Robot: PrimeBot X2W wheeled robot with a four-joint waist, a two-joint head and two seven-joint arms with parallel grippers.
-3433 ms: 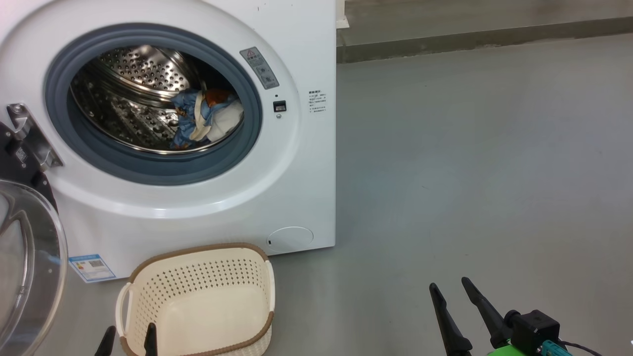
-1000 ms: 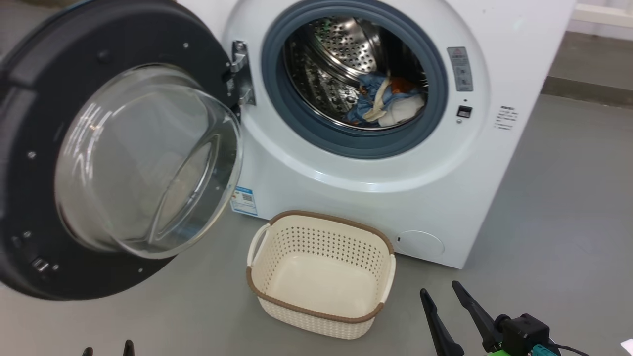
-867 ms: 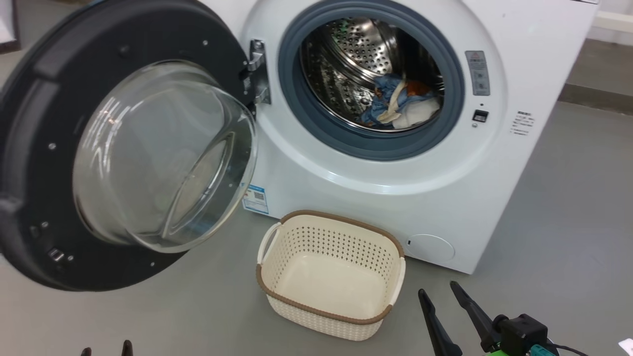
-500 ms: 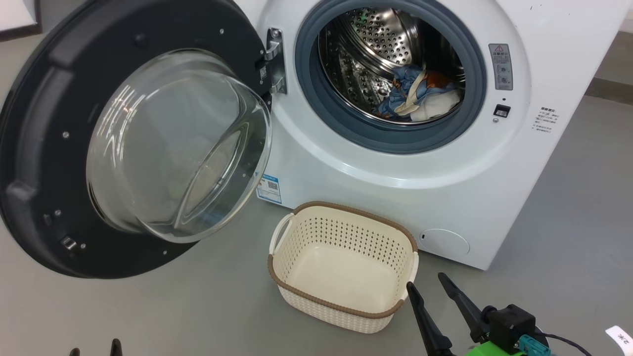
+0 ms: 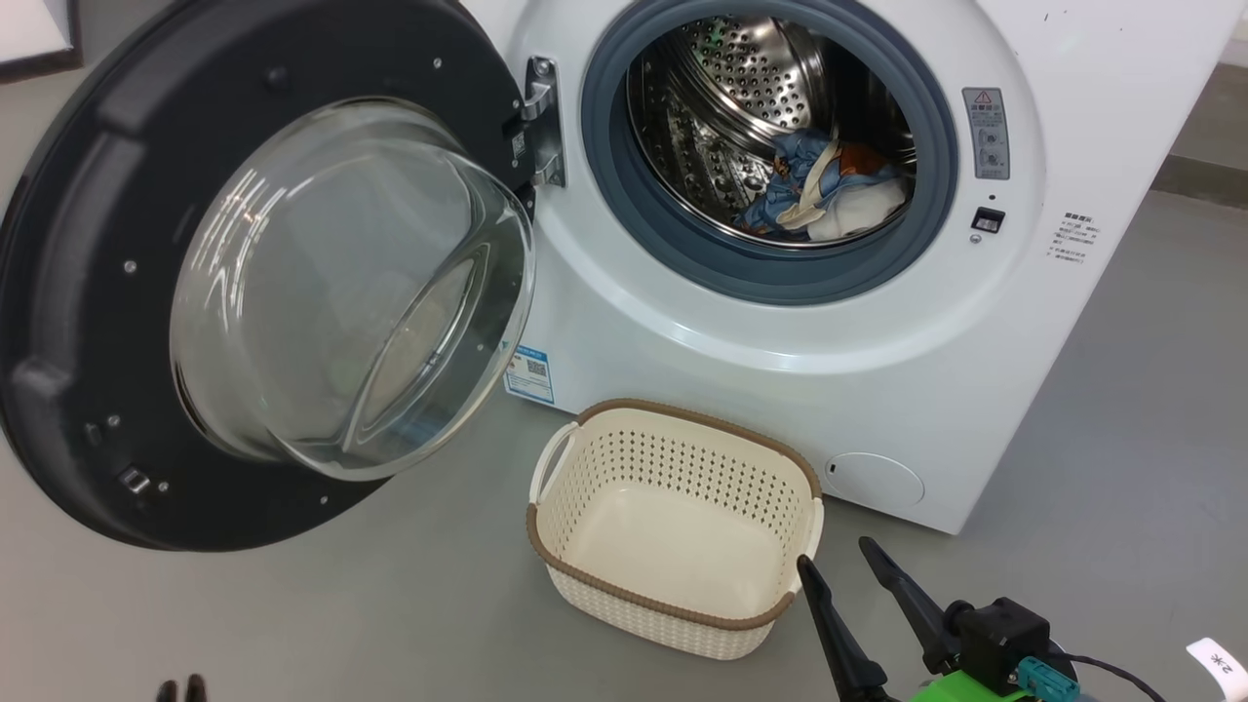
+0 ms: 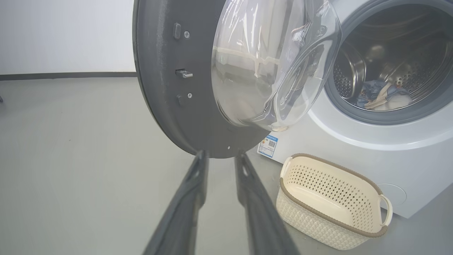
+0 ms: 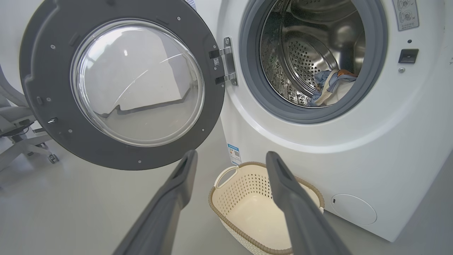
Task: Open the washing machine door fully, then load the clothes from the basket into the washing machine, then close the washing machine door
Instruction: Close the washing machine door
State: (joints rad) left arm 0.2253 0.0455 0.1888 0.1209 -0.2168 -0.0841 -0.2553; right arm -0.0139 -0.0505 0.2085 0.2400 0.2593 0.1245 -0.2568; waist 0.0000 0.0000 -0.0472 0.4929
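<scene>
clothes (image 5: 819, 195) in drum (image 5: 741, 78), basket (image 5: 673, 526) empty — close next. left gripper (image 6: 221, 156) half-parted, right gripper (image 7: 231, 154) wide, both empty; push washing machine door (image 5: 273, 283) at free rim.

floor (image 6: 70, 159): grey, bare, below left gripper (image 6: 221, 154)
wall (image 6: 63, 32): white, dark skirting, ahead-left of left gripper
chair base (image 7: 26, 147): white, castor, far left of right gripper (image 7: 230, 153)
tag (image 5: 1219, 661): white, just right of right gripper

Looking down from above, the head view shares the basket (image 5: 673, 463) with both low wrist views.
</scene>
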